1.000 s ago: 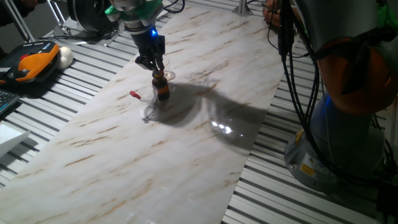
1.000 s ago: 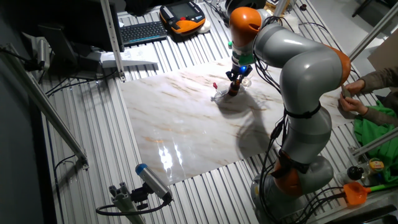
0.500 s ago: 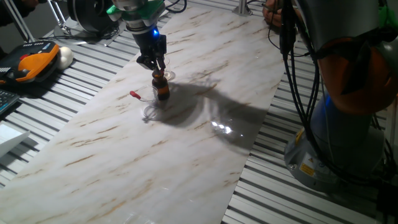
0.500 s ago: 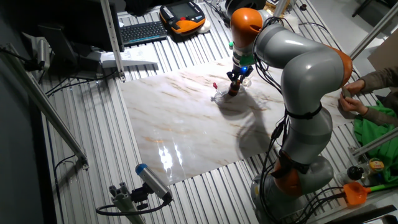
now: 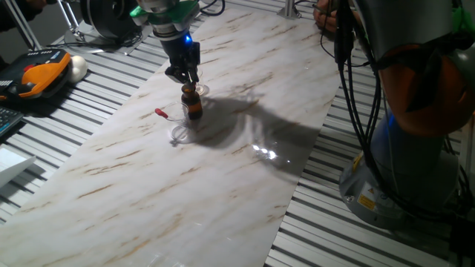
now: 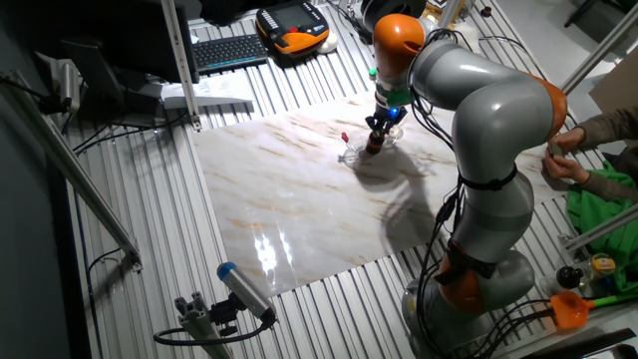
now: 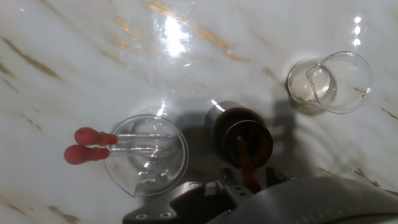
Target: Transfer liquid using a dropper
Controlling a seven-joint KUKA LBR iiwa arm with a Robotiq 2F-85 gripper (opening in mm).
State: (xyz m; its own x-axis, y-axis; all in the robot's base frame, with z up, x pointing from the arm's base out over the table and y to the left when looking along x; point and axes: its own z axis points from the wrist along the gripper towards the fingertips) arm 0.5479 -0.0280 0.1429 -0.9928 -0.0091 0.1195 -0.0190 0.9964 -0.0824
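The white marble-patterned tabletop (image 5: 223, 170) carries everything near its far edge. The black two-finger gripper (image 5: 182, 74) hangs right above the small amber glass bottle (image 5: 193, 103), narrowed on a thin clear dropper with a red bulb (image 7: 247, 163) whose tip dips into the bottle's mouth. Just beside the bottle sits a round clear glass dish (image 7: 148, 155); a second red-bulbed pipette (image 7: 93, 145), possibly mirrored in the glass, rests across its rim. A small clear glass beaker (image 7: 326, 82) stands near the bottle's other side.
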